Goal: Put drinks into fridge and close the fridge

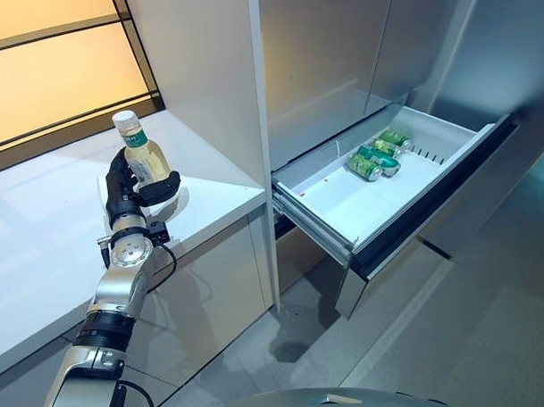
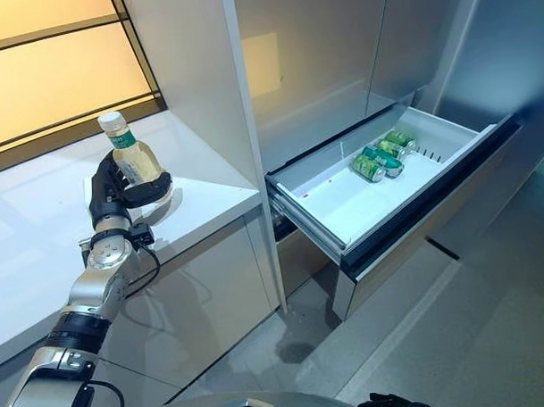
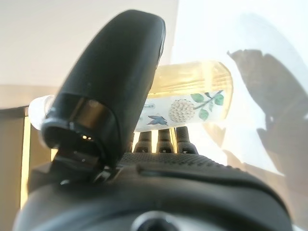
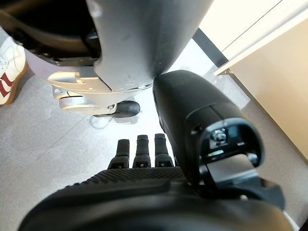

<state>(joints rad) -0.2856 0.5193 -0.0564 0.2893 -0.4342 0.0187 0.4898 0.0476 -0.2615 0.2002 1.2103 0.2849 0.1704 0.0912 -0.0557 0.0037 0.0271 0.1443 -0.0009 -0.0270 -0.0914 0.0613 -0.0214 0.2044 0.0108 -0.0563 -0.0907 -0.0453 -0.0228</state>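
A clear bottle (image 1: 145, 159) of pale yellow drink, with a white cap and a green label, is upright over the white counter (image 1: 41, 238). My left hand (image 1: 124, 195) is open around it, thumb across the front and fingers behind; the left wrist view shows the bottle (image 3: 192, 103) between them. To the right, the fridge drawer (image 1: 313, 224) is pulled out wide. Four green cans (image 1: 378, 157) lie on their sides at its far end. My right hand (image 4: 144, 192) shows mostly in its wrist view, hanging low over the floor with relaxed fingers and nothing in it.
Tall grey fridge doors (image 1: 321, 59) stand shut above the drawer. A grey side panel (image 1: 205, 72) separates the counter from the fridge. A window (image 1: 53, 68) runs behind the counter. A person's white and red shoe (image 4: 9, 62) is on the grey floor.
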